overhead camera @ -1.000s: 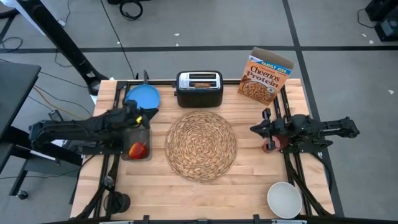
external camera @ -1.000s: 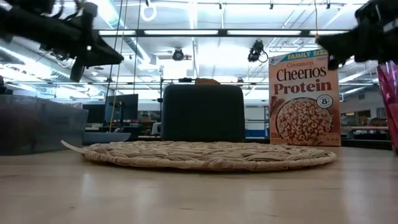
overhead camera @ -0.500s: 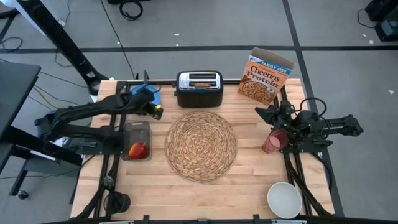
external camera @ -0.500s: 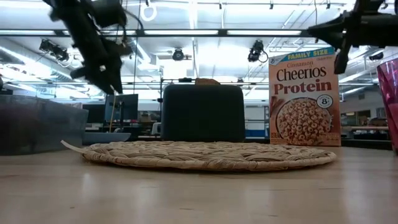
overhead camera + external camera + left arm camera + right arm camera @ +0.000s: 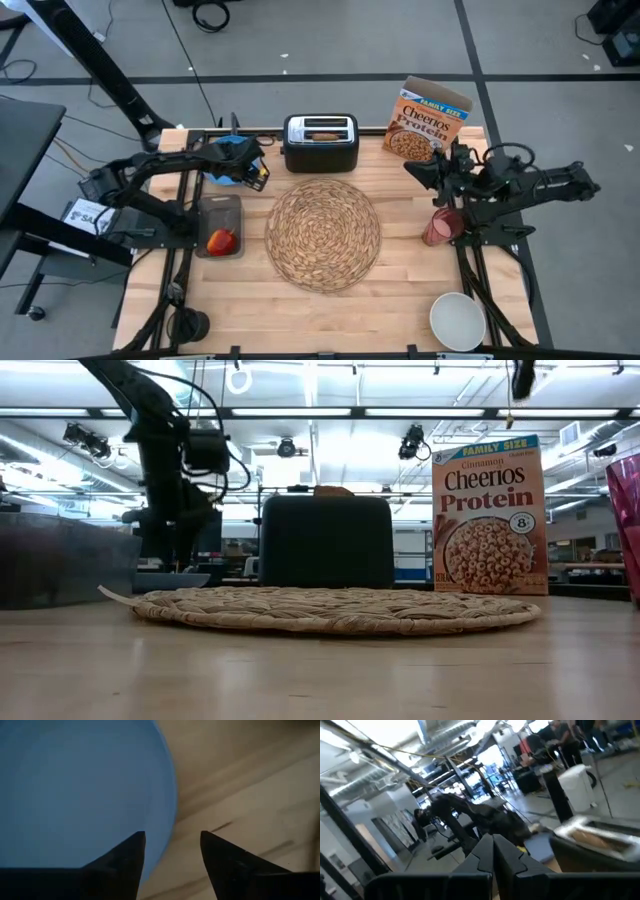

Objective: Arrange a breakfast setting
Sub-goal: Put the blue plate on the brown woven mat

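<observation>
Left end effector (image 5: 170,847), fingers parted and empty, straddles the small round blue plate's (image 5: 75,790) rim; next, close and lift it toward the round woven straw placemat (image 5: 322,234).

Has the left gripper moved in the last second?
Yes. The left gripper has turned downward and come lower, now over the blue plate.

Even overhead light falls on the tabletop (image 5: 330,300), leaving only soft shadows. In the low view, ceiling strip lights (image 5: 300,412) glare white and the near wood lies out of focus. The right wrist view is smeared with motion blur; the left wrist view shows a soft-edged blue plate (image 5: 75,790).
</observation>
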Robot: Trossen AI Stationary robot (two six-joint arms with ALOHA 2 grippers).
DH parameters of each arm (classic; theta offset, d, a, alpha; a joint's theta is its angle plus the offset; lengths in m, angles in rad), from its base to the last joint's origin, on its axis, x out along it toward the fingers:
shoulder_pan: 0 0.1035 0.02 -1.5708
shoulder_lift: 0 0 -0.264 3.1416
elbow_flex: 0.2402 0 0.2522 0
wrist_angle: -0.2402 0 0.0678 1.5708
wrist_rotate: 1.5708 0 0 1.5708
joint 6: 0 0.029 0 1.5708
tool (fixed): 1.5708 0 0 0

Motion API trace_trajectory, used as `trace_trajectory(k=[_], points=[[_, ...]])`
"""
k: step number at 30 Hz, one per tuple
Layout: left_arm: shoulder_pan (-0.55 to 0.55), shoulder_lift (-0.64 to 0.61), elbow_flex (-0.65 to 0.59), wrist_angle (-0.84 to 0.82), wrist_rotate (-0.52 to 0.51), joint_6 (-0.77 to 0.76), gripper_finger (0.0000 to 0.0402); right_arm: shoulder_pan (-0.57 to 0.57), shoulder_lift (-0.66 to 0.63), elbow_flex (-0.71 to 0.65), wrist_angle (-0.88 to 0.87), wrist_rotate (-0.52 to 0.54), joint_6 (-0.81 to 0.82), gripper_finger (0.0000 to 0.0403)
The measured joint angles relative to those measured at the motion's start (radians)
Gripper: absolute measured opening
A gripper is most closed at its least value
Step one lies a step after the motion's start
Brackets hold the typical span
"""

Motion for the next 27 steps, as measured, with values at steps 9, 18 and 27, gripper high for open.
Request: trace_trajectory(k=[9,18,27], points=[[0.042,0.123,0.001,0.054,-0.016,0.068,0.0158,0.077,0.235,0.313,-0.004,-0.042,-0.253,0.0008],[0.048,0.171,0.003,0.07,-0.019,0.154,0.0079,0.135,0.376,0.495,-0.006,-0.053,-0.427,0.001],[-0.016,0.127,0.026,0.012,-0.048,0.191,0.0018,0.107,0.373,0.506,-0.01,0.09,-0.515,0.004]])
